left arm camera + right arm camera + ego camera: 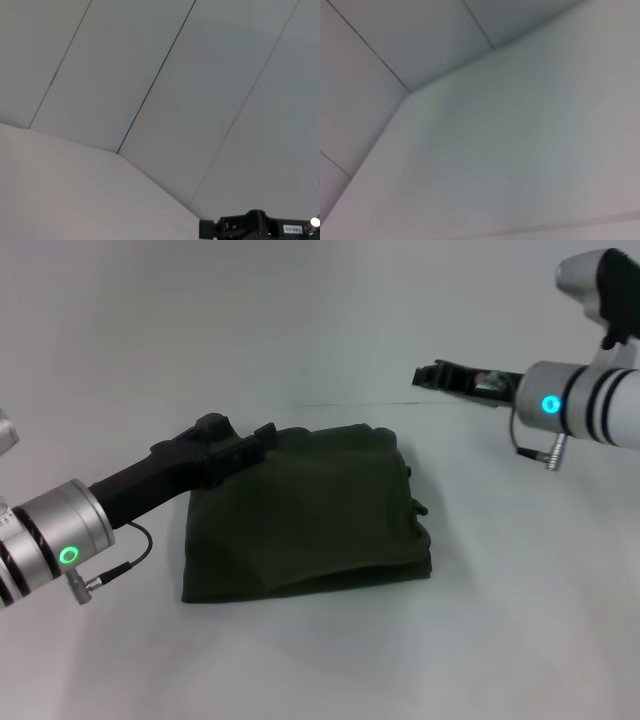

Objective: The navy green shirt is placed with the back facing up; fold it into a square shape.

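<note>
Head view: a dark green shirt (305, 515) lies on a white table (500, 640), already folded into a thick, roughly square bundle w/ layered edges at its right side. Folding looks basically done; maybe just tidying left. Left gripper (262, 438) sits at the bundle's far-left corner; its jaws are apart. Right gripper (432, 374) hangs raised, well apart from the shirt, jaw state unclear.

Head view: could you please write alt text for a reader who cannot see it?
A dark olive-green knit shirt lies folded into a rough square on a white table. The left claw sits at the shirt's far left corner, and the right claw hangs above the table, off the shirt.
</note>
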Tool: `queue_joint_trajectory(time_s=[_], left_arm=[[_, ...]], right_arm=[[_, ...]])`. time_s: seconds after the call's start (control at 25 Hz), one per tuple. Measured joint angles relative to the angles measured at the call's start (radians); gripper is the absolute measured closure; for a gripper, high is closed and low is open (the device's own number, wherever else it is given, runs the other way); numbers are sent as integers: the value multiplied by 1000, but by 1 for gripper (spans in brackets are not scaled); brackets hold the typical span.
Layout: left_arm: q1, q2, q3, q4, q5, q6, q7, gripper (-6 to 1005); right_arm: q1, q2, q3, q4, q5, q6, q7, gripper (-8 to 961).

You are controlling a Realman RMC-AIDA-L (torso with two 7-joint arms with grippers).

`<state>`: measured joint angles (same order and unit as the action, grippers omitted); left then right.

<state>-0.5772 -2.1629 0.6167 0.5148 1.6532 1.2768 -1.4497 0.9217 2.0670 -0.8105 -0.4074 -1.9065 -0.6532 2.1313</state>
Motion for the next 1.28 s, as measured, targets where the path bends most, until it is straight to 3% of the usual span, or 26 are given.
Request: queue_joint_trajectory(time_s=[0.28,0.4,0.56,0.72,0.84,1.0,1.16,1.28], left_arm=[[24,-4,2,-2,7,21,160,49],[32,-5,6,-32,12,47,295,49],[23,9,11,-32,53,76,335,49],[-18,50,13,-40,149,99,284,49],[-58,79,10,-41,247,145,212,49],[-92,99,9,-36,342,192,151,49],[-103,103,6,-33,378,197,138,50],[-101,101,5,-32,380,192,142,50]], right_arm=[[-128,12,1,-96,146,-169,-444,805],[-193,4,7,-117,199,-271,-604,589],[-278,-21,15,-123,266,-462,-789,447],[-342,-59,21,-124,254,-662,-911,284],[-351,-91,9,-124,188,-782,-928,147],[-338,-117,7,-129,101,-881,-907,97],[-335,-118,7,-135,81,-888,-909,47],[-330,-100,9,-130,81,-847,-924,9]])
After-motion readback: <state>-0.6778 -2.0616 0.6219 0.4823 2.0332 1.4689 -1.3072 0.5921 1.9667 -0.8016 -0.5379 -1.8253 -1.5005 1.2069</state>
